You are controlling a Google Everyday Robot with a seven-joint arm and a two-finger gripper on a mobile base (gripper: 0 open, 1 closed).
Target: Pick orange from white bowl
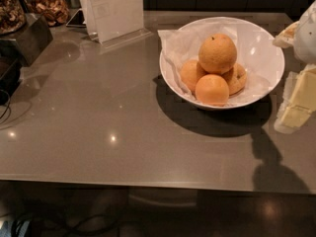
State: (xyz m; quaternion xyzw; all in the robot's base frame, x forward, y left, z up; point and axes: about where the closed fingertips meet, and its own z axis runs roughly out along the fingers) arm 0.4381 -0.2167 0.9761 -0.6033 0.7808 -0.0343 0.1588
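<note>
The orange [217, 53] is the largest, yellowish fruit with a small dark stem dot. It rests on top of three smaller, deeper-orange fruits [212, 89] in the white bowl [266, 43]. The bowl is lined with crinkled white paper and stands on the right half of the grey counter. My gripper [295, 95], white with yellowish parts, enters from the right edge of the camera view. It is just right of the bowl's rim, apart from the orange and holding nothing that I can see.
A clear stand holding a white card [114, 11] stands at the back, left of the bowl. Jars of dried snacks [47, 6] and a dark box [24, 38] sit at the back left. The counter's front edge [148, 181] runs across the lower part of the view.
</note>
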